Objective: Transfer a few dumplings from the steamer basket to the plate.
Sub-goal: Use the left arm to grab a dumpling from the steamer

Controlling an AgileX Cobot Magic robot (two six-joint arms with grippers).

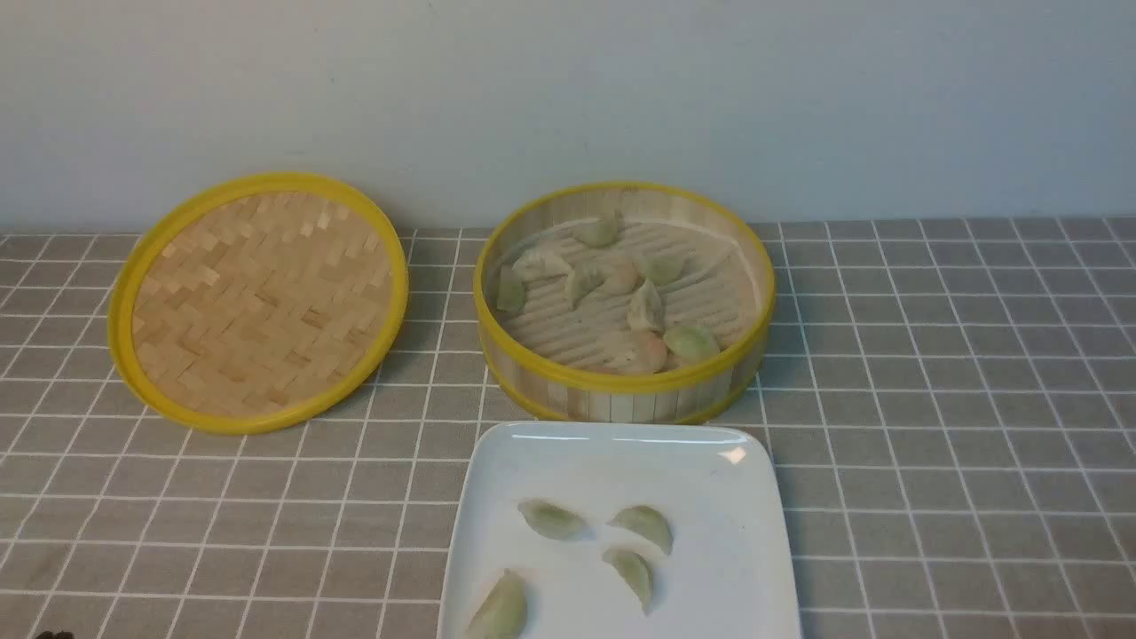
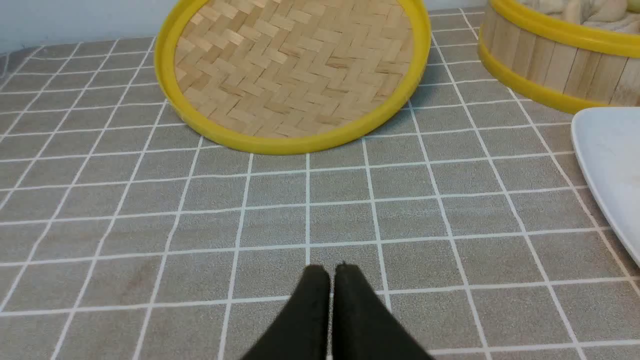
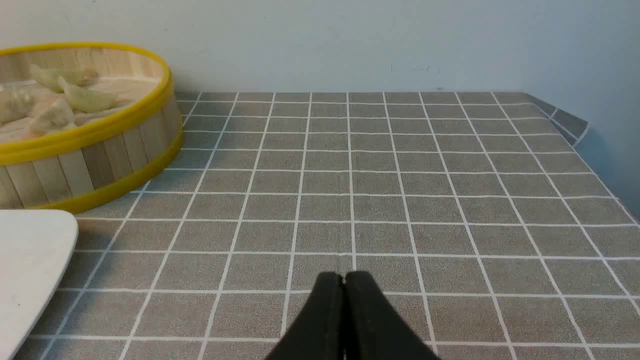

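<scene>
Both hands empty, fingers together: black two-fingered left hand (image 2: pixel 332 275), black two-fingered right hand (image 3: pixel 344 282). Four pale green crescent dumplings (image 1: pixel 552 519) lie on the glossy white squarish plate (image 1: pixel 710 524), more pale green, whitish and pinkish ones in the round bamboo steamer basket with yellow rims (image 1: pixel 621 383). Count of four probably already covers "a few", so task looks done or nearly so.

Risks, if another gets moved: thin translucent skins could tear or squash if the fingers squeeze hard. Pieces sit close in the basket, some seem to touch, so a grab could drag a neighbor along or stick. Fingers going in low could catch the raised rim and shove the basket into the plate, since the two are very near each other. A moist dumpling could slip from narrow tips and drop on the grey checked cloth on the counter (image 1: pixel 887 399). Releasing near the plate's middle could land on the ones there.

Where: basket is ahead of the left hand and off to its right; ahead of the right hand and off to its left. Plate is nearer, between the two hands. Round woven bamboo lid with yellow rim (image 1: pixel 266 306) is ahead of the left hand, well apart from the plate.
</scene>
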